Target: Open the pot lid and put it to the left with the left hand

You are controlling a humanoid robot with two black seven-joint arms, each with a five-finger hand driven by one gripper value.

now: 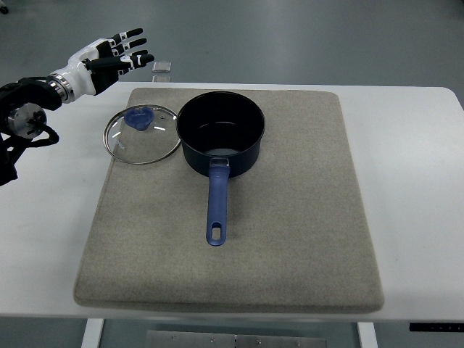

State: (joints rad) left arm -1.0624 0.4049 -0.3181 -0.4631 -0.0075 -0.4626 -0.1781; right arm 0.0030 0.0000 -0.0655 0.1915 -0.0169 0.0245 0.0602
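- Upper left of the frame: my left hand [109,56], raised off the work, fingers [134,47] spread wide, holding nothing.
- Left of centre, on the grey mat [290,239]: glass lid [141,135], lying flat, blue knob [139,118] up, its rim just beside the pot's left wall; I cannot tell whether they touch.
- Centre: dark pot [220,130], uncovered, blue handle [217,206] pointing toward the lower edge.
- Beneath the mat: white bench [413,181].
- Right hand: not visible.
- Judgement: lid already off and set left; the step in hand looks like clearing away.
- Handling note: draw the hand up and outward, fingers kept spread, well clear of the knob so the lid lies undisturbed.
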